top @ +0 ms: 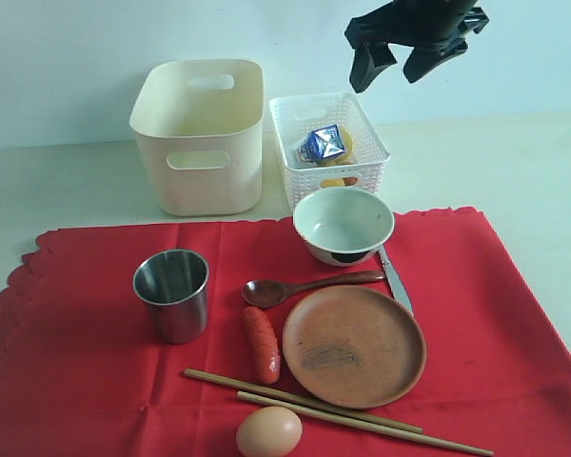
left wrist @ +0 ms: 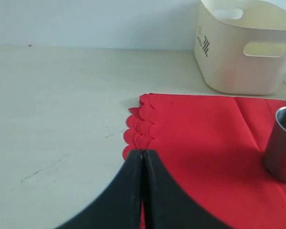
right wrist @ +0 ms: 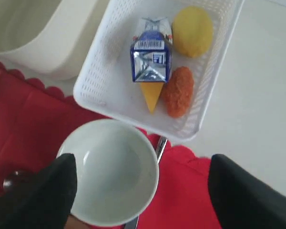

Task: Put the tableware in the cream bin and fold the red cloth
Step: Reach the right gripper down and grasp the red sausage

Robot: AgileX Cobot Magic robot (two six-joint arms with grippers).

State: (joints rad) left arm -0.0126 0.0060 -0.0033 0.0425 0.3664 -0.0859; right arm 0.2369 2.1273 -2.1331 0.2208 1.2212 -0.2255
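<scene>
We can't read the carton (right wrist: 151,57) print; chopsticks (top: 305,402) lie left-right on red cloth (top: 76,362); left gripper (left wrist: 142,155) jaws clenched, right gripper (right wrist: 138,174) jaws spread.

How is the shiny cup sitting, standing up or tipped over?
Standing up. The steel cup rests on its base on the red cloth, its open mouth facing up.
</scene>
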